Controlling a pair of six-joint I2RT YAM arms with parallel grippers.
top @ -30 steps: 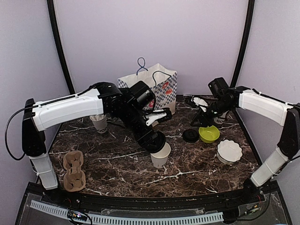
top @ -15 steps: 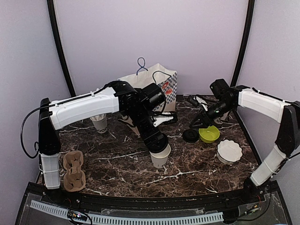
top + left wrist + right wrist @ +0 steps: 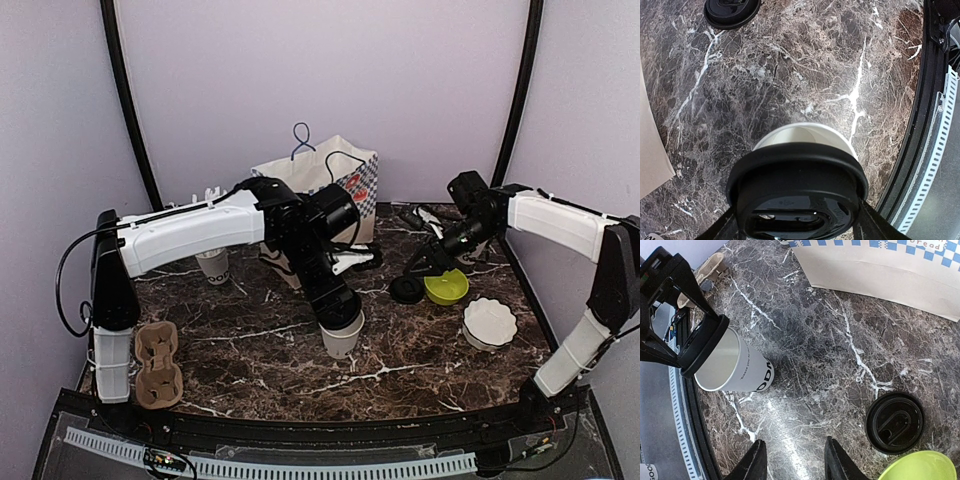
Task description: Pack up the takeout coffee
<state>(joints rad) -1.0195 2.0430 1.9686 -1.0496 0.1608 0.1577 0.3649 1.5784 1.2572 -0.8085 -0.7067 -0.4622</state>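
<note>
A white paper cup [image 3: 342, 338] with black lettering stands open-topped on the marble table [image 3: 250, 350], mid-front. My left gripper [image 3: 338, 308] is right above it, shut on a round black lid [image 3: 797, 195]. The lid sits tilted over the cup's rim [image 3: 802, 134], and the right wrist view shows one edge of it lifted [image 3: 702, 347]. My right gripper [image 3: 796, 460] hangs open and empty above bare table. A second black lid [image 3: 895, 422] lies flat just to its right, also seen in the top view [image 3: 405, 290].
A checked paper bag [image 3: 320, 185] stands at the back centre. Another white cup [image 3: 213, 265] is behind the left arm. A lime-green bowl [image 3: 446, 286] and a white fluted dish [image 3: 490, 322] sit at the right. A cardboard cup carrier [image 3: 157, 362] lies front left.
My left arm has swung its elbow rightward while keeping the lid over the cup. The right gripper has opened a little and edged toward the loose lid.
</note>
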